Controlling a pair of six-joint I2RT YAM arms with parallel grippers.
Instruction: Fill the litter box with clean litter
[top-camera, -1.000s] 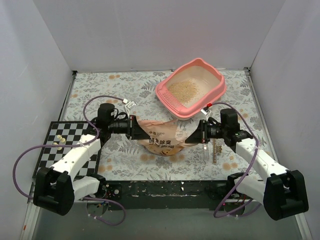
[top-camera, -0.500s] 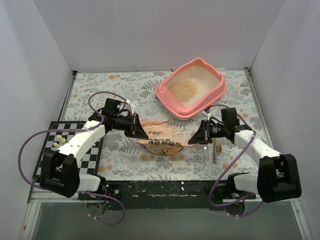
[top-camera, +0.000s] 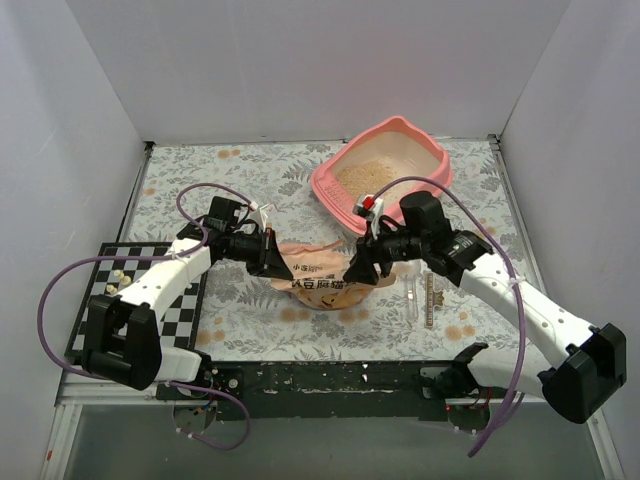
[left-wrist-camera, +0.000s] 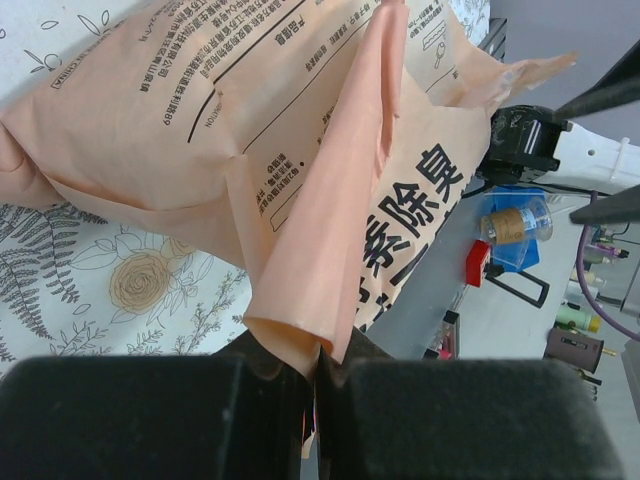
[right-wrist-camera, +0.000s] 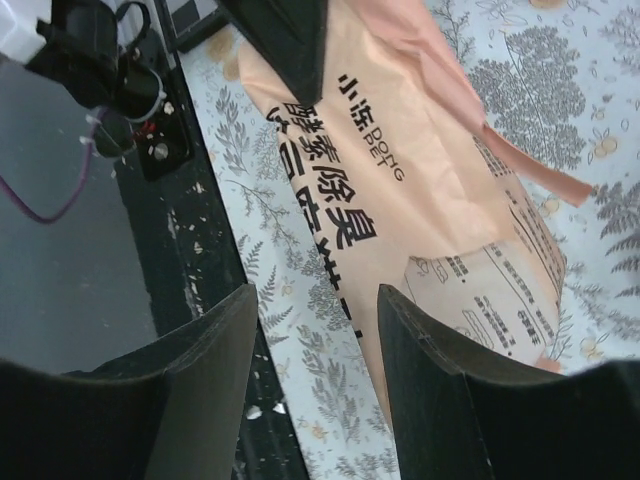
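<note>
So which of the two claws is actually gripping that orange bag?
The left claw: it is pinched shut on a fold of the bag. The right claw is spread open, holding nothing.

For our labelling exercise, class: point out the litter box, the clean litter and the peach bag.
litter box (top-camera: 326, 187), top view, left corner of its pink rim
clean litter (top-camera: 364, 176), top view, middle of the pile
peach bag (top-camera: 318, 272), top view, its printed face

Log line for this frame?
left gripper: shut on orange-peach printed plastic bag | right gripper: open above bag | pink plastic litter box: some tan litter inside
</note>
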